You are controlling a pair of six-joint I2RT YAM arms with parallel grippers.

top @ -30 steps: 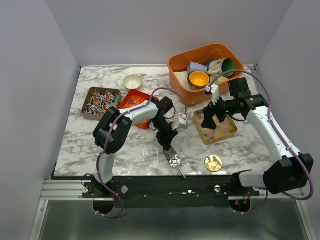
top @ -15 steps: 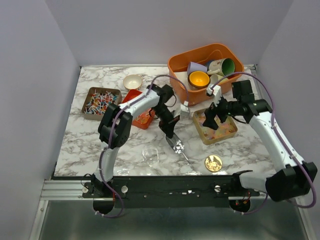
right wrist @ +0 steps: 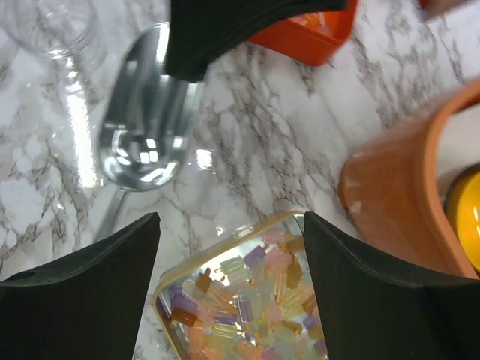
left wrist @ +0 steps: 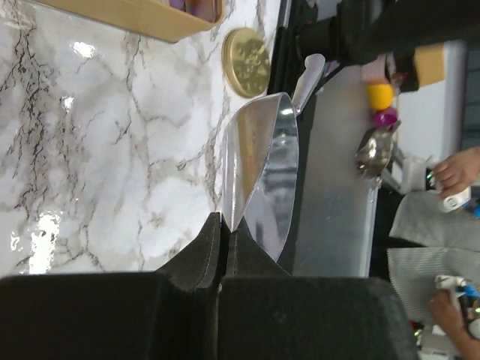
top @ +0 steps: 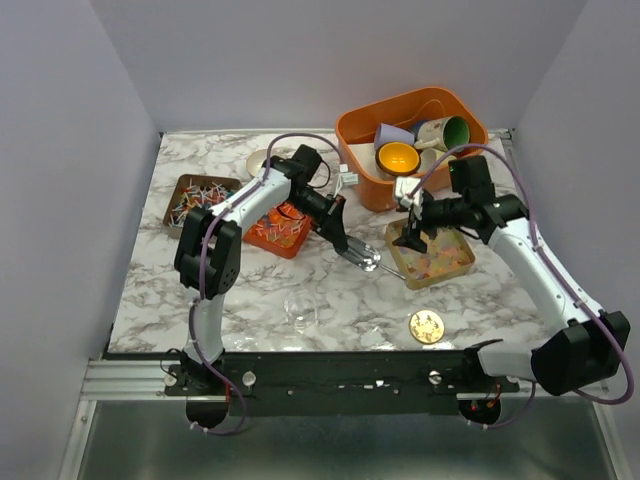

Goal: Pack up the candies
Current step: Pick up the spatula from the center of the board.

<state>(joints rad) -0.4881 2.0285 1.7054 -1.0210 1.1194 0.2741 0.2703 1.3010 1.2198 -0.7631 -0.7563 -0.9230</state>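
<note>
My left gripper (top: 335, 222) is shut on the bowl end of a shiny metal scoop (top: 364, 261), which it holds well above the marble; in the left wrist view the scoop (left wrist: 259, 169) sticks out from the closed jaws (left wrist: 223, 223). The scoop's bowl looks empty. Pastel candies (top: 440, 258) fill a gold tin (top: 412, 283) just right of the scoop. My right gripper (top: 412, 238) hangs open above the tin's left corner, with the candies (right wrist: 247, 315) between its fingers (right wrist: 231, 225) and the scoop (right wrist: 142, 120) beyond. Bright wrapped candies (top: 200, 203) lie in a brown tin, and more in a red tray (top: 275, 228).
An orange bin (top: 360, 135) holding coloured cups stands at the back right, close behind my right gripper. A round gold disc (top: 427, 325) and a clear glass jar (top: 300, 308) sit near the front edge. A white bowl (top: 260, 160) is partly hidden behind my left arm.
My left gripper closed on the scoop near the front edge, then carried it back and right toward the gold tin. The right gripper shifted left over the tin and its jaws narrowed slightly.
</note>
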